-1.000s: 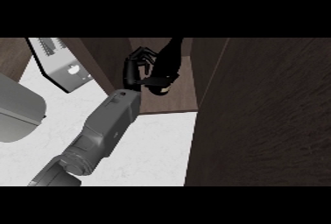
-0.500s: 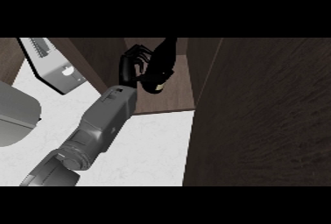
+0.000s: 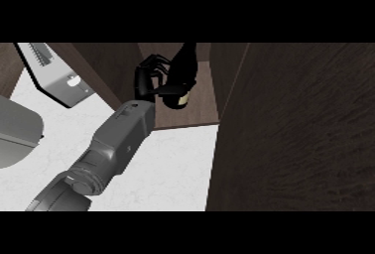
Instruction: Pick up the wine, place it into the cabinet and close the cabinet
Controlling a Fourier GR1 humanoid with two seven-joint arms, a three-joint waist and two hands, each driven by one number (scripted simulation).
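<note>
The wine bottle [image 3: 183,67] is dark, with a pale patch near its base. It stands tilted inside the open cabinet, just above the cabinet's brown floor [image 3: 194,114]. My left hand [image 3: 150,79] is shut on the bottle from its left side, fingers curled round the body. The grey forearm [image 3: 121,141] runs up from the lower left. The hand hides part of the bottle's lower body. My right hand does not show.
The open cabinet door [image 3: 300,129], a large dark wood panel, fills the right side. The cabinet's left wall [image 3: 110,69] is beside the hand. A grey appliance [image 3: 62,82] and a rounded grey object [image 3: 15,134] stand on the white counter [image 3: 176,168] at left.
The whole view has shifted slightly left, but the left hand, the bottle and the forearm have hardly moved relative to the cabinet. The grip has stayed the same.
</note>
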